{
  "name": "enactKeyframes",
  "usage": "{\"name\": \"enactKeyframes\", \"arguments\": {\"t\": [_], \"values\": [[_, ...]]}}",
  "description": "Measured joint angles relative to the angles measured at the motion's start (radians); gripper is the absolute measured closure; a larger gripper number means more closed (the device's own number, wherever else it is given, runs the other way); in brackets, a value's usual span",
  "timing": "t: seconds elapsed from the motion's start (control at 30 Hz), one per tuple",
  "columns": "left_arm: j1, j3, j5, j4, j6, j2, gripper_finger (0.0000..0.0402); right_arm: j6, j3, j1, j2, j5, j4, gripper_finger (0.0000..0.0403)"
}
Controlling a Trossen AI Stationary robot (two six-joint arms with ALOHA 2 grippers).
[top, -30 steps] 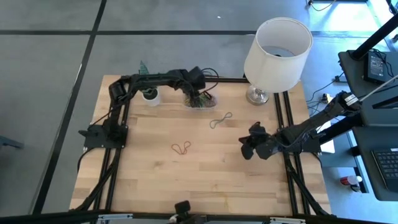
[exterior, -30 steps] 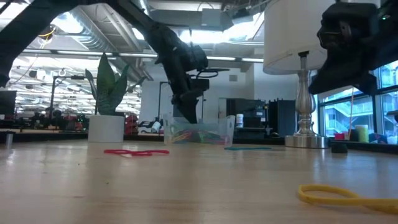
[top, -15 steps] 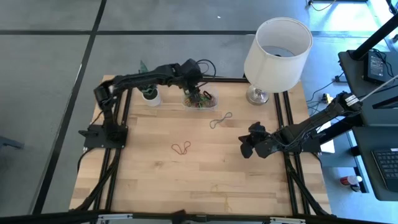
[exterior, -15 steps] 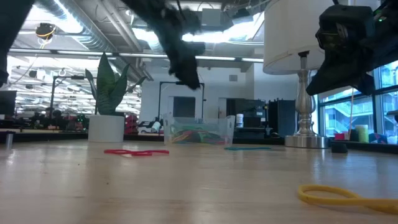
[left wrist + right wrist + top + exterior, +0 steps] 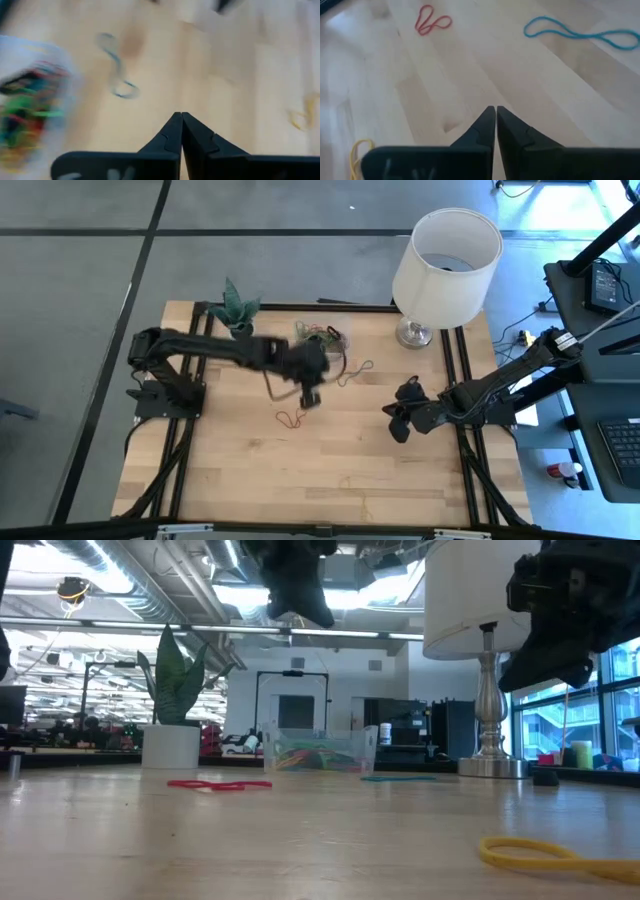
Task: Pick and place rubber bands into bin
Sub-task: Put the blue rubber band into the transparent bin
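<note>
From above, a pale wood table [image 5: 240, 470] with black rails sits on grey floor; the left gripper [image 5: 308, 385] hangs near frame centre, above the boards just over a red band [image 5: 292, 418], its fingers blurred here. Up from it, the clear bin [image 5: 322, 337] holds a tangle of coloured bands, between a potted plant [image 5: 236, 307] at upper left and a white lamp [image 5: 446, 260] at upper right. A teal band [image 5: 354, 373] lies right of centre. The right gripper [image 5: 394, 420] hovers at the right of the table. At table height, the bin [image 5: 320, 750] stands mid-frame on the boards with bright bands inside, the red band [image 5: 218, 784] to its left, the teal band [image 5: 398, 778] to its right, and a yellow band [image 5: 560, 856] at lower right; behind are the white pot [image 5: 171, 745], the lamp's silver stem [image 5: 489, 700], ceiling lights, ducts and windows. The left gripper [image 5: 296, 592] shows dark at top centre, clear of the table. Past the left wrist, the fingers [image 5: 170, 135] are pressed together, empty, over bare wood, with the teal band [image 5: 116, 67] upper left and the bin [image 5: 30, 105] at the left edge. Past the right wrist, the fingers [image 5: 486, 127] are likewise nearly closed, holding nothing, with the red band [image 5: 433, 21] at upper left, the teal band [image 5: 580, 33] at upper right and the yellow band [image 5: 356, 156] at lower left.
</note>
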Motion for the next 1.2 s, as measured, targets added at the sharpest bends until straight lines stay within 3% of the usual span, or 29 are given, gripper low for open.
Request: {"name": "enactKeyframes", "arguments": {"t": [0.3, 0.57, 0.7, 1.03, 1.2], "values": [[-0.221, -0.268, -0.039, 0.336, -0.151, 0.0, 0.04, -0.144, 0.011, 0.0, 0.001, -0.001, 0.093, 0.0382], [-0.263, -0.542, -0.057, 0.641, -0.181, -0.068, 0.04, -0.238, 0.216, -0.027, 0.08, 0.01, -0.069, 0.0399], [-0.255, -0.662, -0.068, 0.726, -0.151, -0.181, 0.04, -0.24, 0.366, -0.083, 0.19, 0.011, -0.201, 0.0395], [-0.221, -0.905, -0.077, 0.712, -0.062, -0.551, 0.04, -0.23, 0.767, -0.273, 0.571, -0.006, -0.473, 0.0383], [-0.219, -0.984, -0.078, 0.696, -0.012, -0.701, 0.04, -0.183, 0.907, -0.36, 0.725, -0.118, -0.501, 0.0344]]}}
